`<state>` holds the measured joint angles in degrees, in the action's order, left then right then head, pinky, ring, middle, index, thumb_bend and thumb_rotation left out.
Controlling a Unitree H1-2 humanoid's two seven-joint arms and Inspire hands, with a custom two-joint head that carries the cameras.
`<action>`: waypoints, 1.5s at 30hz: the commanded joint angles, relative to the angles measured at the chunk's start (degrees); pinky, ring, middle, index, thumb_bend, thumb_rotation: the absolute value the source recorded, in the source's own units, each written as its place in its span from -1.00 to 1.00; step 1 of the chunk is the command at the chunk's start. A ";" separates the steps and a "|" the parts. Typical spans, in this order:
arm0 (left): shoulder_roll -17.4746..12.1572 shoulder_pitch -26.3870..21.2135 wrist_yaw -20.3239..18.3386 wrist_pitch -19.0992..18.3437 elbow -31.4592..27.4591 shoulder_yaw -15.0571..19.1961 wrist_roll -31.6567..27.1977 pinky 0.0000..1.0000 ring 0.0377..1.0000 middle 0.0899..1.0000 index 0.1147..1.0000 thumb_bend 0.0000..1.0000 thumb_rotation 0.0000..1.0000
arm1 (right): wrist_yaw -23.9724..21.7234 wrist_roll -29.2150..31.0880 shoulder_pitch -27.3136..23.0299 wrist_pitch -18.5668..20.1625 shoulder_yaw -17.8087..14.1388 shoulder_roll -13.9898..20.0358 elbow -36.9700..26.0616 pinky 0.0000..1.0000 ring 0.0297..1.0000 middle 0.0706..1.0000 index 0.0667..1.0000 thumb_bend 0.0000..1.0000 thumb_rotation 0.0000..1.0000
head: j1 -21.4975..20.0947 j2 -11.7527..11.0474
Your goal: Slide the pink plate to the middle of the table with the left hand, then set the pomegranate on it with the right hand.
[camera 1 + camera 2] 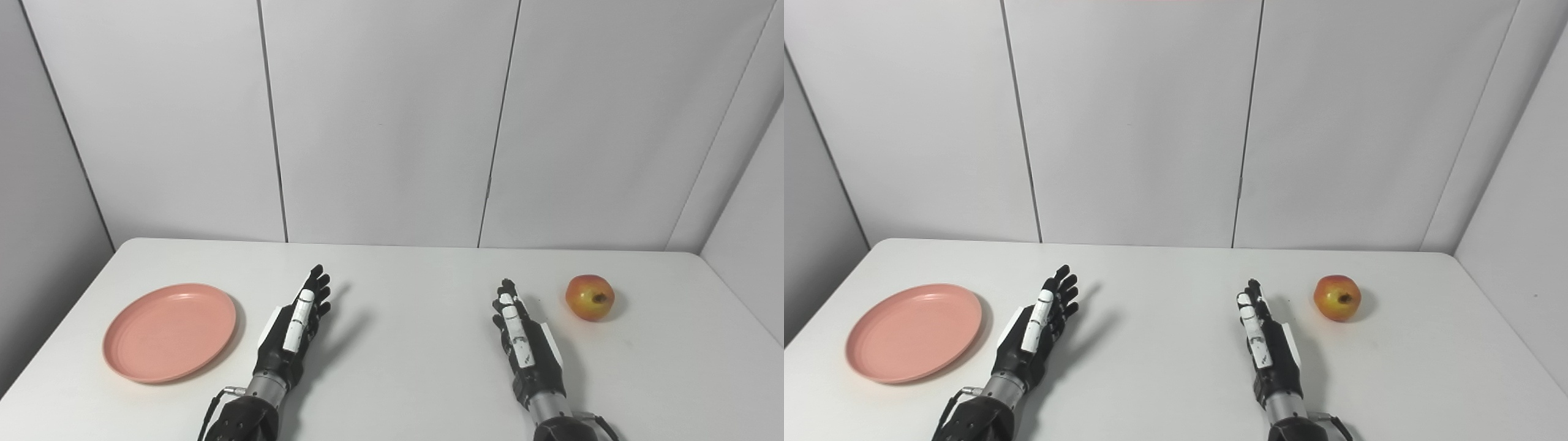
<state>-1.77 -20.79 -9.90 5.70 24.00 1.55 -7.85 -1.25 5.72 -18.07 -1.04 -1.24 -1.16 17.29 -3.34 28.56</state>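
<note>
The pink plate [169, 331] lies flat on the white table [404, 367], at its left side, close to the table's left edge. The left hand [297, 327] is just right of the plate, not touching it, fingers extended and apart, holding nothing. Right of that hand the table surface is bare across the middle. The right hand [520, 337] is farther right of the plate, also open-fingered and empty. The pomegranate [590, 297] sits well right of the plate, just beyond the right hand, apart from it, with bare surface between it and the table's right edge.
</note>
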 commanded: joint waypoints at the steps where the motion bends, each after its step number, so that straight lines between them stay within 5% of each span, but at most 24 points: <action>1: -0.54 0.68 -0.40 1.19 1.07 0.16 -0.27 0.97 1.00 1.00 1.00 0.08 1.00 | -0.79 0.14 -1.63 -1.32 0.20 -0.06 -0.78 1.00 0.97 1.00 0.97 0.13 0.81 | 0.06 0.09; 25: -0.67 0.27 -0.48 1.04 1.85 0.17 -0.22 0.96 1.00 1.00 1.00 0.07 1.00 | -0.29 0.13 -1.85 -1.63 -0.12 -0.36 -0.33 0.98 0.96 0.98 0.97 0.09 0.79 | 1.05 -0.30; 37: 2.53 -0.42 2.73 4.32 5.11 -1.72 3.45 0.95 0.98 1.00 1.00 0.09 1.00 | -3.69 2.85 -0.70 -2.24 -1.39 3.10 -0.29 1.00 0.97 0.99 0.99 0.00 0.84 | 16.71 -3.84; 45: 4.71 -1.58 8.99 3.86 7.13 -3.44 9.64 0.79 0.86 0.92 0.90 0.09 1.00 | -5.81 4.44 -0.71 -3.98 -2.66 4.78 1.54 1.00 0.98 0.99 1.00 -0.06 0.91 | 23.60 -6.37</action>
<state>1.67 -23.63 -1.47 8.87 29.16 -1.52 1.59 -6.38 9.61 -18.20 -2.34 -3.07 2.67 18.96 20.21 22.15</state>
